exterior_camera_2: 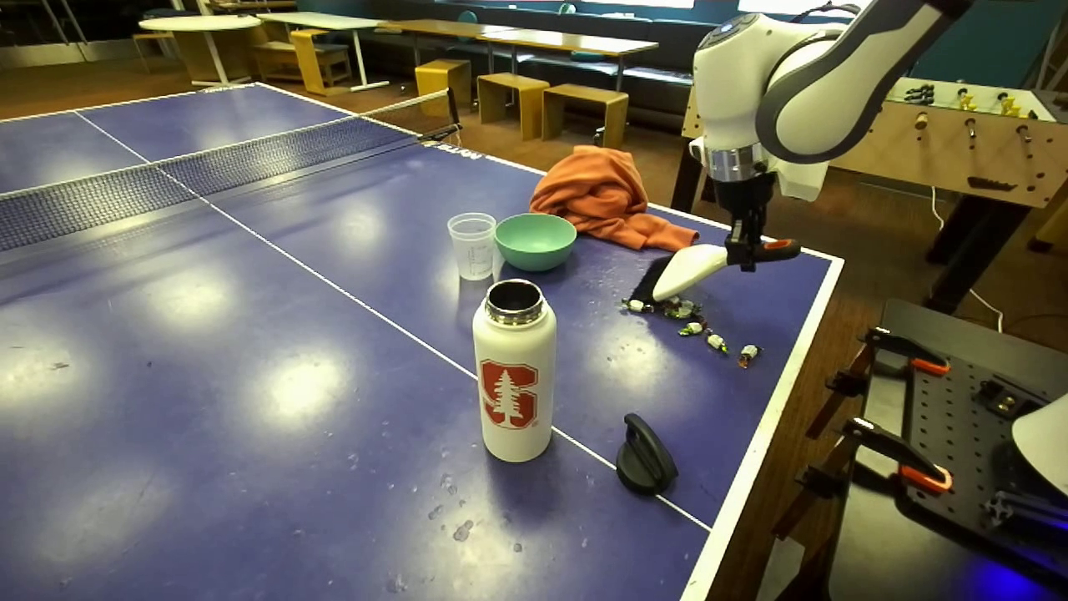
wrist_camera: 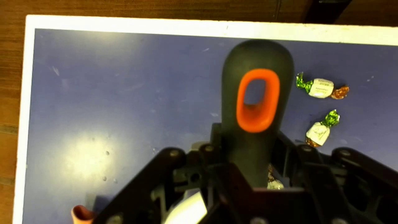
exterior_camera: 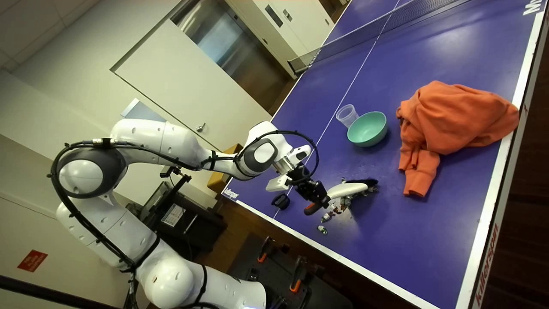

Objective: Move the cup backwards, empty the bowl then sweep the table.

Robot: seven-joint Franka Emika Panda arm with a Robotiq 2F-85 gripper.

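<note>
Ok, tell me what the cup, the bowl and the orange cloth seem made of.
The cup: probably smooth, translucent plastic; its wall is see-through with faint markings. The bowl: likely plastic with a satin finish, from its even color and soft sheen; glazed ceramic is possible. The orange cloth: matte fabric, perhaps sweatshirt knit, given its soft, bunched folds.

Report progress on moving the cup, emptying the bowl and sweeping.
Done, apparently: the bowl looks empty; wrapped candies lie on the table.
In hand: the gripper holds the brush, bristles near candies.
Left: sweeping the scattered candies.
The cup stands beside the bowl; whether moved, unclear.
</note>
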